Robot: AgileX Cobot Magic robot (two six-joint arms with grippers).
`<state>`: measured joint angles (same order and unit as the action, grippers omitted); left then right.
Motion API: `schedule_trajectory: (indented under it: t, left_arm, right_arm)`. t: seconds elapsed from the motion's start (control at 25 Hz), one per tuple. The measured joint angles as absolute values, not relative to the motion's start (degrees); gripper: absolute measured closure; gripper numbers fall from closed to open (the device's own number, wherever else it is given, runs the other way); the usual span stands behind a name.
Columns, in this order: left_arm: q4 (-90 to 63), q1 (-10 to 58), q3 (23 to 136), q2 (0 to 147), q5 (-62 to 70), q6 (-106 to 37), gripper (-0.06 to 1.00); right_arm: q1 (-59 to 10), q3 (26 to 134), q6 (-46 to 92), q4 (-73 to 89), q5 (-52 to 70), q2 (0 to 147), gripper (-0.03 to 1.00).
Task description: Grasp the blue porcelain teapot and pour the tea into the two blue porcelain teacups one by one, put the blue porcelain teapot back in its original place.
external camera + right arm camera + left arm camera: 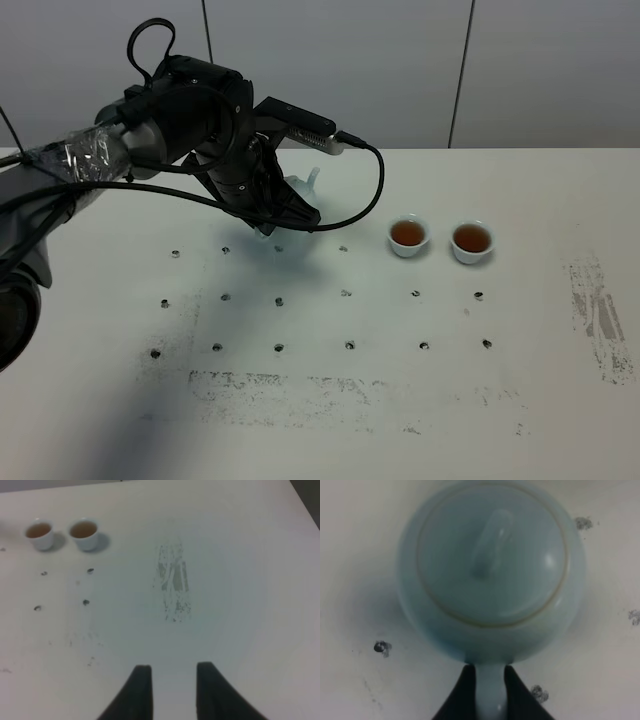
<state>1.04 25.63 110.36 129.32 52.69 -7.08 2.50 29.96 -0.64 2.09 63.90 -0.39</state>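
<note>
- My left gripper is clamped on the loop handle of the blue porcelain teapot, one dark finger on each side of it.
- The teapot sits low by the white table, to the left of the cups and well apart from them. Its lid is on and its spout sticks up behind my arm.
- Both blue porcelain teacups have brown tea in them, so I think the pouring is done (only the putting back is left).
- I cannot tell if the pot's bottom is touching the table yet.
- To do this well, I should keep the pot level, go down slowly until it rests flat, and only then open my fingers.
- Then I should back straight away from the handle so I do not tip the pot.
- My right gripper is open, holding nothing, over bare table off to the right of the cups.
</note>
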Motion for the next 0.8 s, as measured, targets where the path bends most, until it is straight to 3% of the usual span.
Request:
schedule_trajectory:
  t: [0.8]
  left_arm:
    - [1.02, 24.65, 100.52, 126.98, 40.93, -6.62, 0.83]
  right_arm:
    - [2.5, 29.96, -0.64, 2.09, 63.9, -0.39, 0.73]
